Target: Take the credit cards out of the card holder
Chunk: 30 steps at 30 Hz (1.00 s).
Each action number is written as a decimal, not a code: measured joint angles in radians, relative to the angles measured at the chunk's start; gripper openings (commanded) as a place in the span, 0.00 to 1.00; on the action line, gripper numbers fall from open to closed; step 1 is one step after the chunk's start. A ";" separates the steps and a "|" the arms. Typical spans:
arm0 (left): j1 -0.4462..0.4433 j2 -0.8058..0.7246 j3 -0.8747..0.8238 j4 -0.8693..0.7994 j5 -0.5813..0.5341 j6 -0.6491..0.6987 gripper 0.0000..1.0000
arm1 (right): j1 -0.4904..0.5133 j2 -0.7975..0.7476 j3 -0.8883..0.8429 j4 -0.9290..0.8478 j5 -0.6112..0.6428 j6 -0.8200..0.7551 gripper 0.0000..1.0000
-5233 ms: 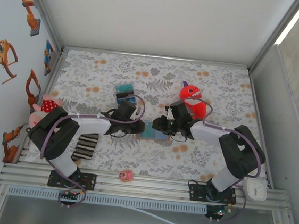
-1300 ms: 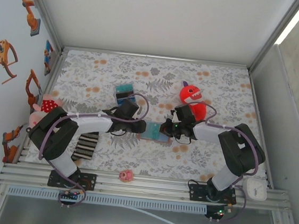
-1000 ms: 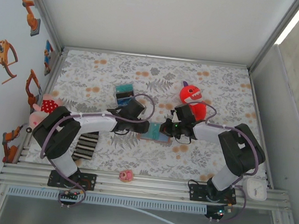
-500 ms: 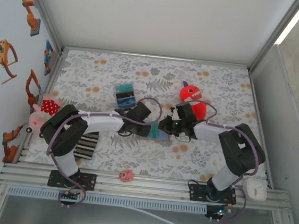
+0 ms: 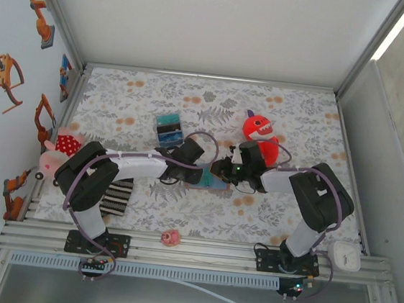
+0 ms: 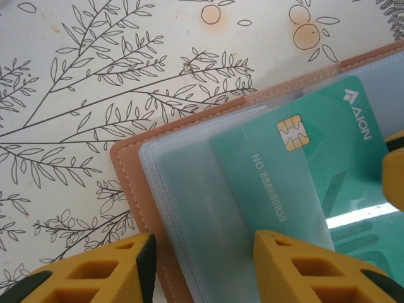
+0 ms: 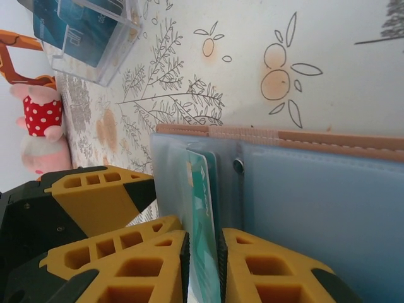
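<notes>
The card holder [image 5: 211, 184] lies open on the flowered cloth, with a tan rim [image 6: 129, 183] and clear bluish sleeves [image 7: 328, 208]. A teal credit card [image 6: 303, 170] with a gold chip sticks partway out of a sleeve. My left gripper [image 6: 205, 243] is open. Its fingers straddle the holder's left rim and sleeve, meeting my right gripper [image 5: 218, 172] over the holder. My right gripper [image 7: 204, 235] stands open by a narrow gap, with the raised card [image 7: 201, 189] between its pads. The left gripper's yellow fingers [image 7: 107, 189] sit just beside it.
A clear box of teal cards [image 5: 168, 128] stands behind the left gripper. A red plush monster [image 5: 259, 132] sits close behind the right wrist. A pink doll in a red dotted dress [image 5: 56, 147], a striped cloth [image 5: 115, 197] and a small pink toy [image 5: 170, 236] lie left and near.
The left arm has stayed over the holder and its jaws have widened. The right gripper has edged left and its jaws have narrowed slightly around the card.
</notes>
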 measured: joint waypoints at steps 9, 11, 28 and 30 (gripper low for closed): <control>0.000 0.004 0.001 0.006 0.012 -0.009 0.41 | 0.005 0.027 0.000 0.052 -0.018 0.021 0.26; 0.000 0.004 0.001 0.006 0.012 -0.010 0.41 | 0.009 0.033 0.000 0.054 -0.019 0.021 0.24; 0.000 0.000 0.002 0.002 0.011 -0.013 0.41 | 0.016 -0.140 0.111 -0.350 0.161 -0.190 0.03; 0.000 -0.004 0.002 -0.005 0.011 -0.012 0.43 | 0.016 -0.156 0.129 -0.401 0.185 -0.220 0.01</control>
